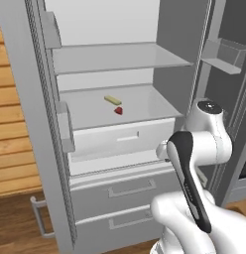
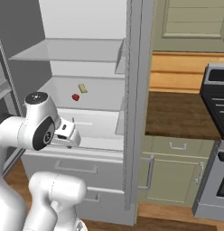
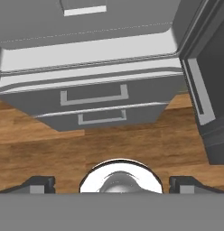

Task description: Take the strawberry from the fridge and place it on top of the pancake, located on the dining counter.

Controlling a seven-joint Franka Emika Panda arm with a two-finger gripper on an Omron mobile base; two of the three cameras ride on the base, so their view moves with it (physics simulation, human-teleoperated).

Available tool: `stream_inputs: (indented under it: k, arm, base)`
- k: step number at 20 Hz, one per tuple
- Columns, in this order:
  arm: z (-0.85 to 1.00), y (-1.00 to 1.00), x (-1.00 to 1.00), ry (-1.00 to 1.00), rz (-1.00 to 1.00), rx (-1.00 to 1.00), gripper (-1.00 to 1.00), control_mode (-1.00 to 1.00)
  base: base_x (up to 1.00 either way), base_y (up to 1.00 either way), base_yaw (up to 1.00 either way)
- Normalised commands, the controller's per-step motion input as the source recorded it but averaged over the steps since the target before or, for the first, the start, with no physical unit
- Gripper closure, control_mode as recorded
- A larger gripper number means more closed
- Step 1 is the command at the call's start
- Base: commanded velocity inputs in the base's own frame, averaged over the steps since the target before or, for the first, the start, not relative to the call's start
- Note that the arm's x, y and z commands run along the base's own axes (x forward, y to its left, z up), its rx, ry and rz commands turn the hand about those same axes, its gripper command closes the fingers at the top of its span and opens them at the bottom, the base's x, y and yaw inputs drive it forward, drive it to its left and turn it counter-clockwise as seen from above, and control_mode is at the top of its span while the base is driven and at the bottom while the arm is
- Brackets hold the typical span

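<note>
The fridge (image 1: 172, 44) stands open, showing white shelves. The strawberry (image 1: 118, 110), tiny and red, lies on the lower shelf next to a pale yellow bar (image 1: 112, 99); in the right base view the strawberry (image 2: 75, 97) sits left of the bar (image 2: 82, 88). My gripper (image 3: 114, 185) is open with nothing between its fingertips (image 3: 39, 184), which stand wide apart. It hangs in front of the fridge, below the strawberry's shelf, and points down at the two lower drawers (image 3: 93, 97) and the wooden floor. The pancake and the dining counter are out of view.
The fridge's open doors (image 1: 40, 149) (image 1: 224, 54) with door bins flank the opening. A white crisper drawer (image 1: 122, 136) sits under the strawberry's shelf. To the right stand a brown-topped cabinet run (image 2: 177, 115) with handles and a stove (image 2: 217, 103).
</note>
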Motion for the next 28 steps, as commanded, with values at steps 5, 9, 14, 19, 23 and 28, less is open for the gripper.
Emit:
stream_inputs:
  k: [5,9,14,19,23,28]
  arm:
    - [0.00,0.00,0.00,0.00,0.00,0.00,-1.00,1.00]
    - [0.00,0.00,0.00,0.00,0.00,0.00,-1.00,1.00]
    - [0.00,0.00,0.00,0.00,0.00,0.00,-1.00,1.00]
    - [0.00,0.00,0.00,0.00,0.00,0.00,-1.00,1.00]
    - [0.00,0.00,0.00,0.00,0.00,0.00,-1.00,1.00]
    - [0.00,0.00,0.00,0.00,0.00,0.00,-1.00,1.00]
  base:
    - [0.05,0.25,-0.08]
    - [0.19,0.31,0.06]
    - [0.39,0.29,0.05]
    - [0.54,0.08,0.00]
    - [0.54,0.09,0.00]
    - [0.46,0.25,0.00]
